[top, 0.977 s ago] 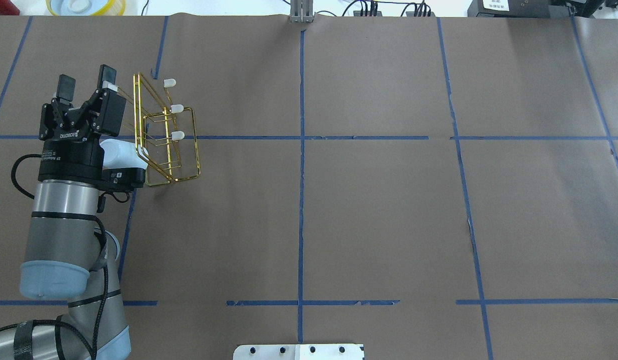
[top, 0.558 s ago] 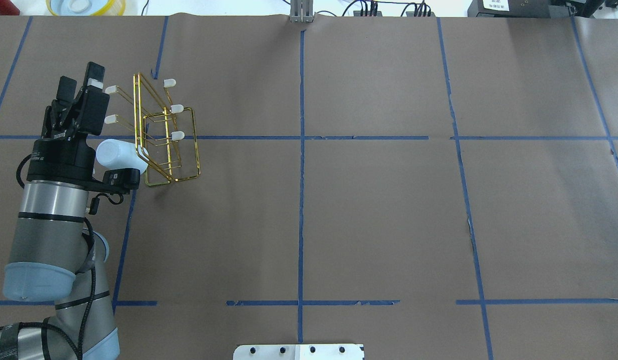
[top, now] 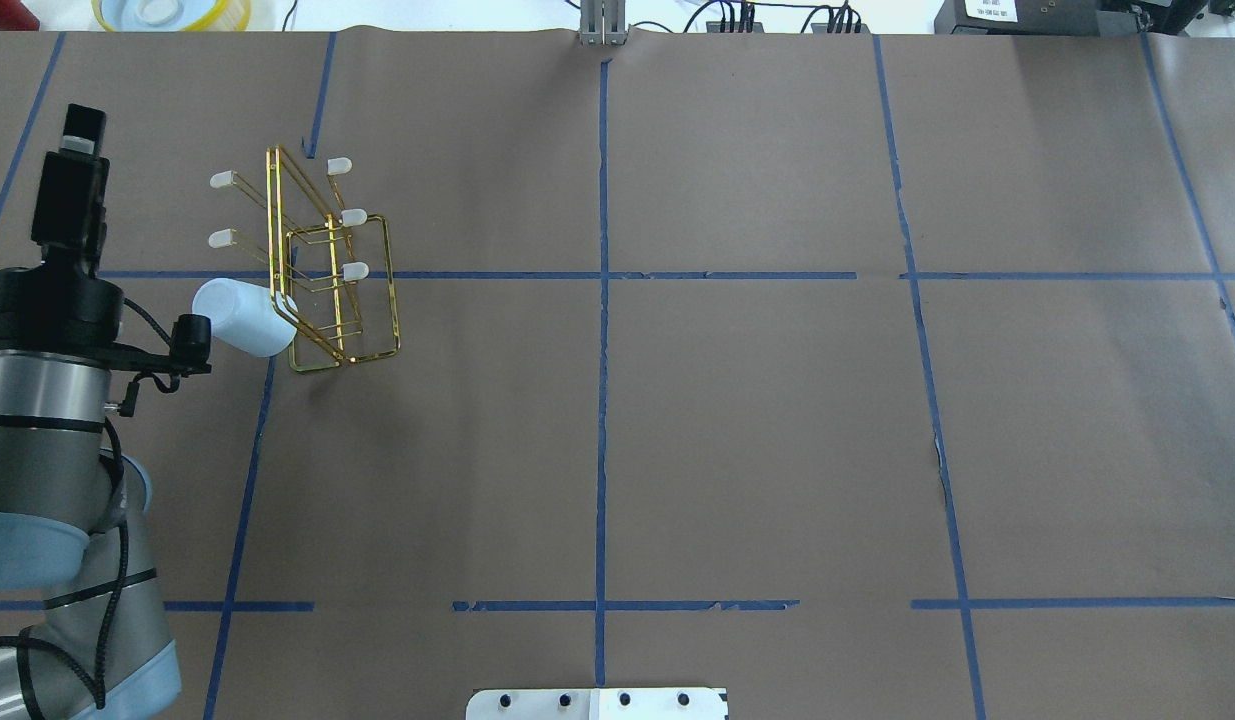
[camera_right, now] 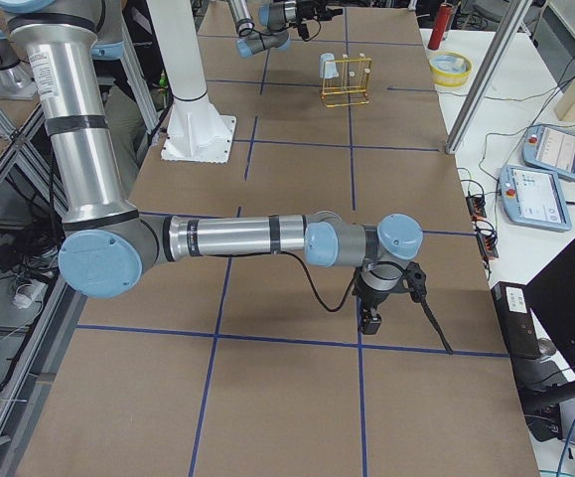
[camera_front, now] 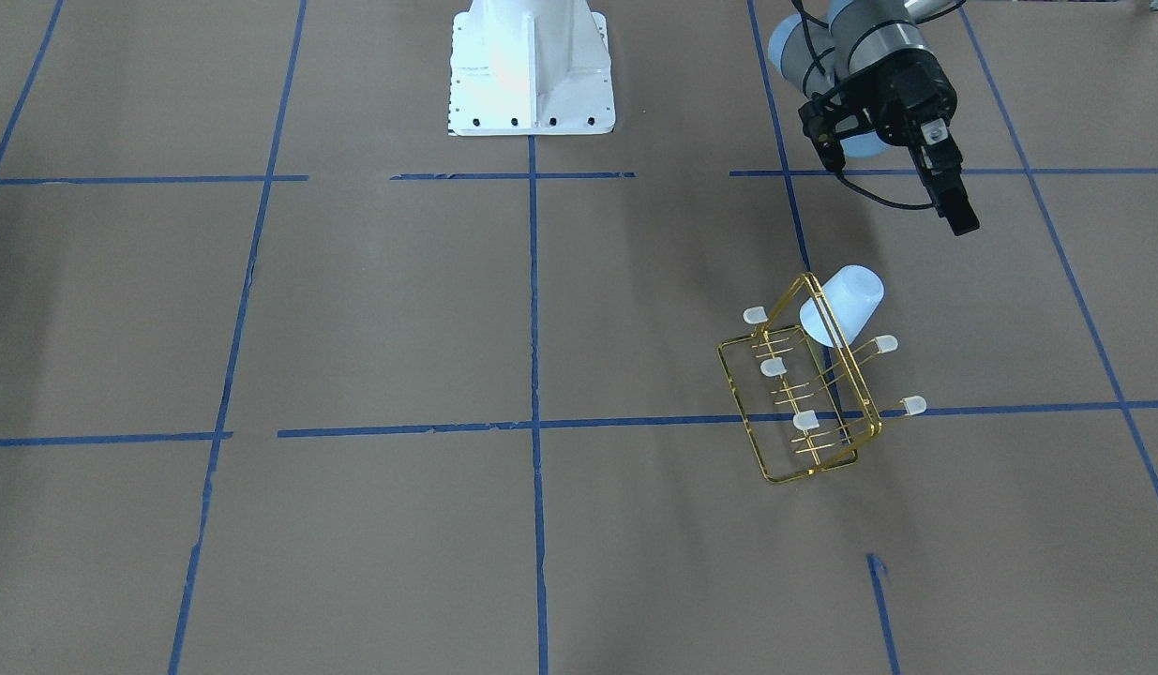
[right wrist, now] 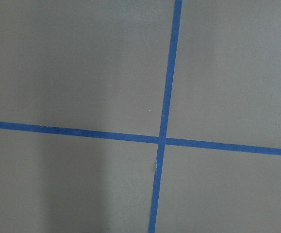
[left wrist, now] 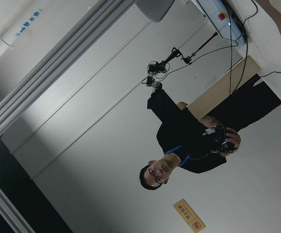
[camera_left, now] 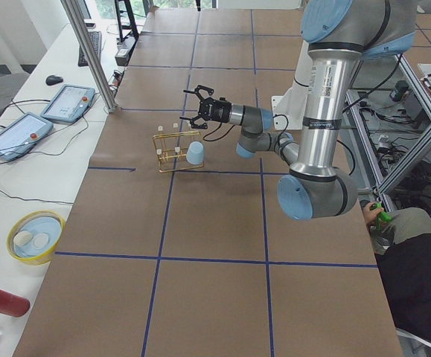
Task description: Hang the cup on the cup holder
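Note:
The pale blue-white cup [top: 239,316] hangs tilted on the nearest left prong of the gold wire cup holder [top: 329,270], its mouth toward the frame. Both also show in the front view, the cup [camera_front: 843,305] on the holder [camera_front: 804,398], and in the left side view, the cup [camera_left: 195,153] by the holder [camera_left: 174,145]. My left gripper [top: 72,170] is open and empty, turned edge-on, well left of the cup and apart from it; its spread fingers show in the left side view [camera_left: 197,111]. My right gripper [camera_right: 371,320] hangs low over bare table far from the holder; it is empty, but I cannot tell whether it is open or closed.
A yellow-rimmed bowl [top: 172,12] and a red cylinder [top: 7,12] lie beyond the table's far left corner. The white robot base plate [camera_front: 532,70] sits at the near middle edge. Blue tape lines [right wrist: 164,141] cross the brown paper.
My left gripper has drawn back to the left, away from the cup holder, and turned edge-on. The cup stays hanging on its prong.

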Robot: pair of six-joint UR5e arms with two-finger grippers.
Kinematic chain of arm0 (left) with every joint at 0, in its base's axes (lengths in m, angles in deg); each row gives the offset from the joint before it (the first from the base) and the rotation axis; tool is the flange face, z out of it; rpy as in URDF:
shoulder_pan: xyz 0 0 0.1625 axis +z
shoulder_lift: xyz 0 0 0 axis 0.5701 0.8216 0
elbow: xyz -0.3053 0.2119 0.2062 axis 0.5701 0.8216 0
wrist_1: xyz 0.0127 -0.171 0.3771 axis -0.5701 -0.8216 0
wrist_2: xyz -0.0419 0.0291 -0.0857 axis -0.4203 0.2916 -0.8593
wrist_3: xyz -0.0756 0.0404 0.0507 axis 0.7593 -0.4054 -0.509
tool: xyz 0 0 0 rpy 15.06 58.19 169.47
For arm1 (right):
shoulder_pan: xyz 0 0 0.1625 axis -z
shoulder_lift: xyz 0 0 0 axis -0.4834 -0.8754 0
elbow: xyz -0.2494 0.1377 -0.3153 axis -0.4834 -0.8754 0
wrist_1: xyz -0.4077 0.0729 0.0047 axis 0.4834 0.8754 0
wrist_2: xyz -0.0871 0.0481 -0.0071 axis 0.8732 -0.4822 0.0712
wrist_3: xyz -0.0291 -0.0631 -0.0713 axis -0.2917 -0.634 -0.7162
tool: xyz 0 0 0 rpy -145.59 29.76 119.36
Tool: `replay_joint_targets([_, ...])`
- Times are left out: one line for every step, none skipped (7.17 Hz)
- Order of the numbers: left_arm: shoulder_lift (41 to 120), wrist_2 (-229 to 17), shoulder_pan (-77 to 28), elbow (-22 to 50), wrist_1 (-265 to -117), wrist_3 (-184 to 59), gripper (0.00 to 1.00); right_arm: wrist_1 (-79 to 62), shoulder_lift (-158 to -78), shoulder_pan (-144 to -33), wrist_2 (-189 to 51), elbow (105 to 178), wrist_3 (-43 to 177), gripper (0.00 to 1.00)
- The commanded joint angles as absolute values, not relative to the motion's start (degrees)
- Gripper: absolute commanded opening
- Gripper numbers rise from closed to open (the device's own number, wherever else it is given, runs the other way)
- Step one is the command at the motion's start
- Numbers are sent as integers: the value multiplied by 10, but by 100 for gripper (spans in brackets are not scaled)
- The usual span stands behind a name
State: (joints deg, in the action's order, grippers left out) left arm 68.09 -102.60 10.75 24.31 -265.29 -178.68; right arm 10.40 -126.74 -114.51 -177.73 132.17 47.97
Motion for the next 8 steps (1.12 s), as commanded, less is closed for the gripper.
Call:
replay_joint_targets([592, -1087, 67, 268, -2651, -1527, 100, 104, -1267, -1144, -1777, 1322, 480, 100])
replay_joint_targets([561, -1178, 26, 269, -2645, -1435, 100, 104, -1267, -1145, -1777, 1322, 480, 100])
replay_joint_targets([533, -1259, -8, 268, -2619, -1329, 100, 104, -1268, -1145, -1777, 1322, 480, 100])
replay_joint_targets([526, -1352, -43, 264, -2580, -1236, 100, 104, -1268, -1145, -1777, 1322, 480, 100])
replay_joint_targets([525, -1475, -86, 244, -2561, -1168, 100, 104, -1268, -1145, -1777, 1322, 480, 100])
replay_joint_targets([525, -1594, -141, 212, -2558, -1152, 100, 104, -1267, -1145, -1777, 1322, 480, 100])
replay_joint_targets([530, -1720, -200, 188, -2520, -1152, 100, 104, -1267, -1145, -1777, 1322, 480, 100])
replay_joint_targets([537, -1797, -244, 156, -2498, -1157, 100, 104, -1268, -1145, -1777, 1321, 480, 100])
